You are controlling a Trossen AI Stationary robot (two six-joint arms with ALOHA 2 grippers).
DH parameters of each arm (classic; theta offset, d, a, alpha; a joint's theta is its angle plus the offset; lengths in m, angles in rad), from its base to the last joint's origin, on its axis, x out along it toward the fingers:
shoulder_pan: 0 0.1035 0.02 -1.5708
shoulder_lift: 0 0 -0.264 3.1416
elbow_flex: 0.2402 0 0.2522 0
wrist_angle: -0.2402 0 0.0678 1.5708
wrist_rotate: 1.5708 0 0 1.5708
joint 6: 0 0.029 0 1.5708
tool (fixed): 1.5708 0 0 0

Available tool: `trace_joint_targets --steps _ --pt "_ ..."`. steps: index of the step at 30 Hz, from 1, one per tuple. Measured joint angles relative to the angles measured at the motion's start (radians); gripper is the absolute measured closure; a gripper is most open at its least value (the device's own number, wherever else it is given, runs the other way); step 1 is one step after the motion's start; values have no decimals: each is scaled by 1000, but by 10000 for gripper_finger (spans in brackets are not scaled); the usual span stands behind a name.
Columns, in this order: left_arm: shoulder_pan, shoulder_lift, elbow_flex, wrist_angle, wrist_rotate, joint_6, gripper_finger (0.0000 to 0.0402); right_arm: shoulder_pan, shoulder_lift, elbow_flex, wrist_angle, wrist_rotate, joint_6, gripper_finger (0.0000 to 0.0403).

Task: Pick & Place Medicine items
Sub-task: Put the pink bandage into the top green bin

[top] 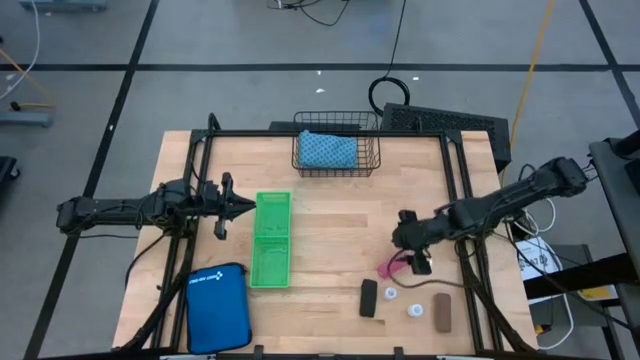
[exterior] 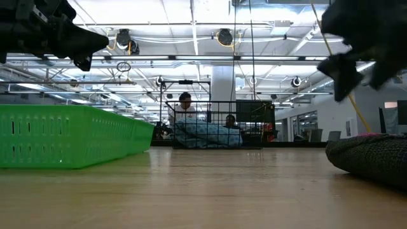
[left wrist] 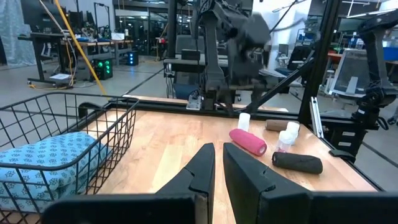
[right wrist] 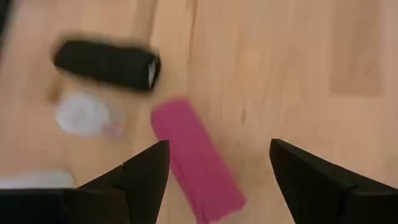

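Your right gripper (top: 420, 262) is hovering right of centre in the high view with its fingers spread wide and gripping nothing; the pink piece (top: 391, 266) is lying on the wood just beside it, toward the lower left of its tip. Below that, along the lower right of the frame, you are looking at the black piece (top: 369, 298), the brown piece (top: 442, 311) and white bottles (top: 413, 310) — I am counting two for certain here, a third being hard to make out. Your left gripper (top: 242, 207) is waiting at centre left, closed on nothing, its tip just beside the green tray (top: 272, 240). One blue pouch (top: 217, 307) at lower left, one wire basket (top: 336, 143) at top centre.

The low view is showing your arms only as dark shapes in the upper corners, so it is not helping you aim.

In the left wrist view the shut fingers (left wrist: 202, 169) are pointing across the table at one pink, one black and one brown piece, with three white bottles among them.

In the right wrist view the pink piece is lying slanted, mostly between the two fingers but nearer the left one. You are best shifting until it sits centred in the gap and turning the wrist to cross its narrow width — then lowering and closing.
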Motion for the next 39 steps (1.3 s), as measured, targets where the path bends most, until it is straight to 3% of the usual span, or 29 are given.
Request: trace_joint_targets --steps 10,18,23,28,34,39 --pt "0 0 0 0 0 0 362 62 172 -64 65 -25 -21 154" --pt "0 0 0 0 0 0 362 59 238 -65 71 55 -125 201" --pt "0 0 0 0 0 0 362 38 240 -65 125 61 -188 252" --pt "0 0 0 0 0 0 362 3 189 -66 183 166 -204 290" --pt "0 0 0 0 0 0 362 -60 103 -66 301 314 -291 294" --pt "0 0 0 0 0 -1 362 -146 93 -66 537 344 -240 289"
